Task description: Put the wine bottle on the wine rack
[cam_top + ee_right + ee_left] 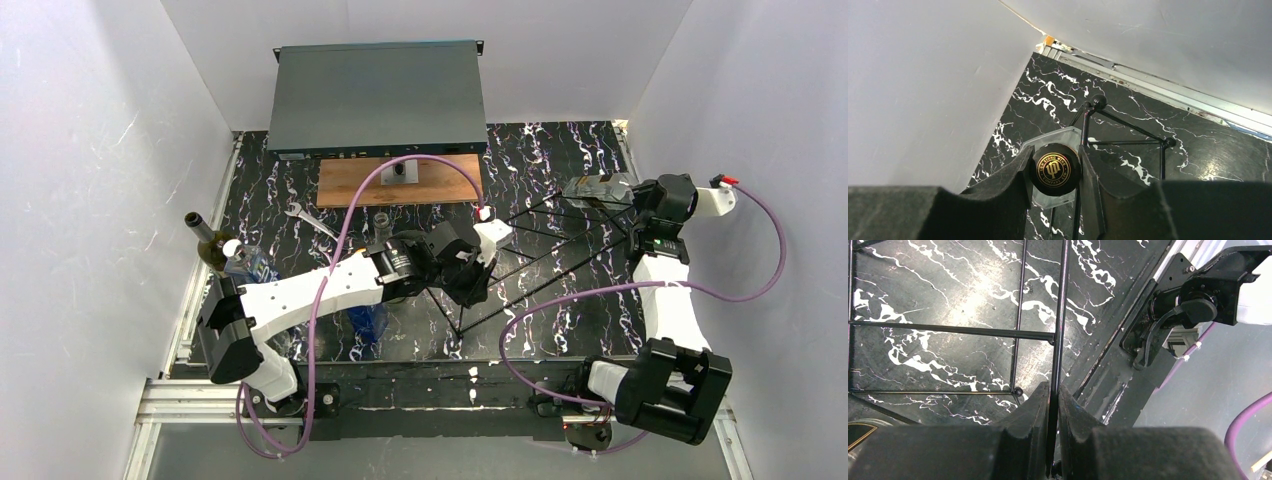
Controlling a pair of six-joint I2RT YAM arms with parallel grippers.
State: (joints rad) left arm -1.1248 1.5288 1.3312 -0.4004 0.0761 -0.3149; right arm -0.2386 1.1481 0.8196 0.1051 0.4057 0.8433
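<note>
The wine rack [560, 245], an open frame of thin black wire, stands on the marble table right of centre. My left gripper [470, 280] is at the rack's near left end. In the left wrist view this gripper [1054, 390] is shut on one long wire of the rack [1059, 330]. My right gripper [632, 197] is at the rack's far right end, holding a clear wine bottle [598, 188]. The right wrist view shows the gripper [1055, 152] shut on the bottle's black cap with a gold logo [1055, 170], right beside a rack wire [1128, 142].
A green bottle [205, 240] and a white-capped clear bottle [238, 258] stand at the left edge. A blue bottle [368, 320] sits under the left arm, with another bottle [382, 225] behind it. A wrench [308, 220], a wooden board [400, 182] and a grey box [380, 95] lie at the back.
</note>
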